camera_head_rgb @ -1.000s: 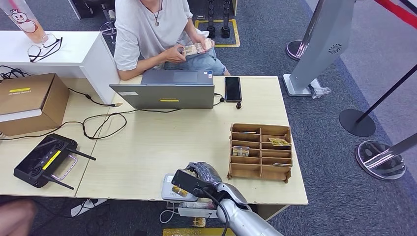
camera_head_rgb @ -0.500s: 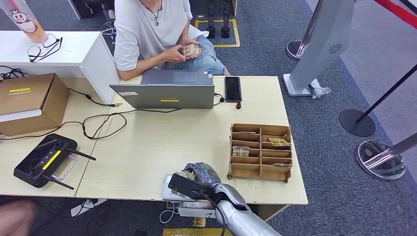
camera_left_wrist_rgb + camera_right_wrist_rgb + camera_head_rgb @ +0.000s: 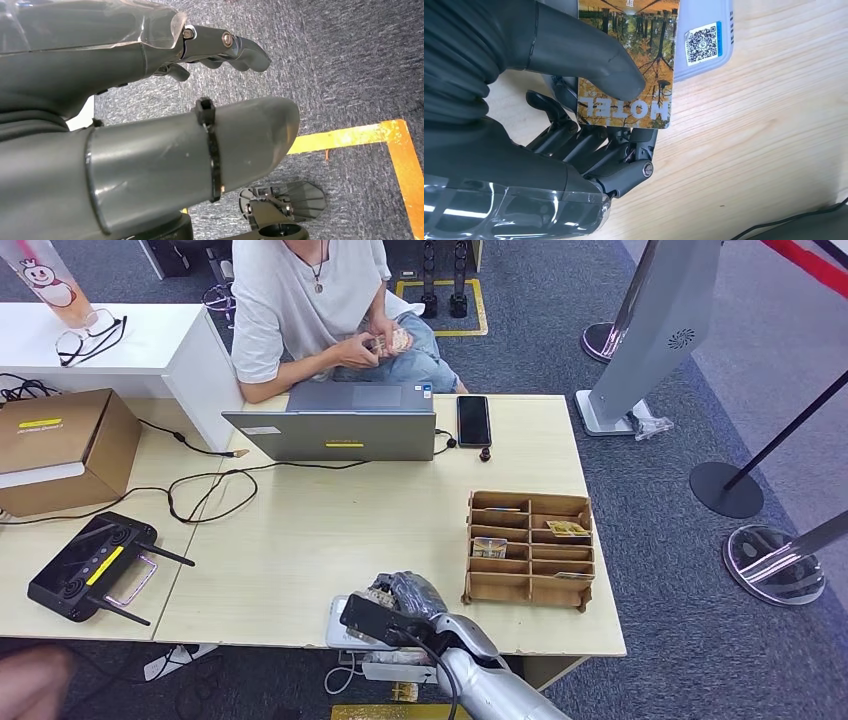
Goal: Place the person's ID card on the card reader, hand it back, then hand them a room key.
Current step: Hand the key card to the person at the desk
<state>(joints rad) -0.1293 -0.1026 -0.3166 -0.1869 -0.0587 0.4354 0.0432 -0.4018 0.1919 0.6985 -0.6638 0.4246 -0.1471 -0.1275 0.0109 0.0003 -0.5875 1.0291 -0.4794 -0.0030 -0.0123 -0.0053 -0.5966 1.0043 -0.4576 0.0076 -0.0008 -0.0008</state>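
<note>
Worktop [image 3: 330, 530]: light wood, grey carpet around; person [image 3: 300, 300] seated at far side behind laptop [image 3: 340, 425], fingering a small item.
Right hand [image 3: 405, 598]: at near edge of worktop over card reader [image 3: 340, 625], just beside wooden organizer [image 3: 530, 547].
Head view: card mostly hidden under the hand, grip unclear.
Right wrist view: thumb [image 3: 589, 60] presses card [image 3: 634, 75] against fingers [image 3: 624, 175] beneath; card printed "HOTEL", autumn trees; it overlaps the pale reader with QR sticker [image 3: 704, 42].
Left hand [image 3: 210, 100]: hangs over carpet, holds nothing, fingers loosely apart.
Other: phone [image 3: 473, 421], black controller [image 3: 90, 565], cardboard box [image 3: 60, 450].
</note>
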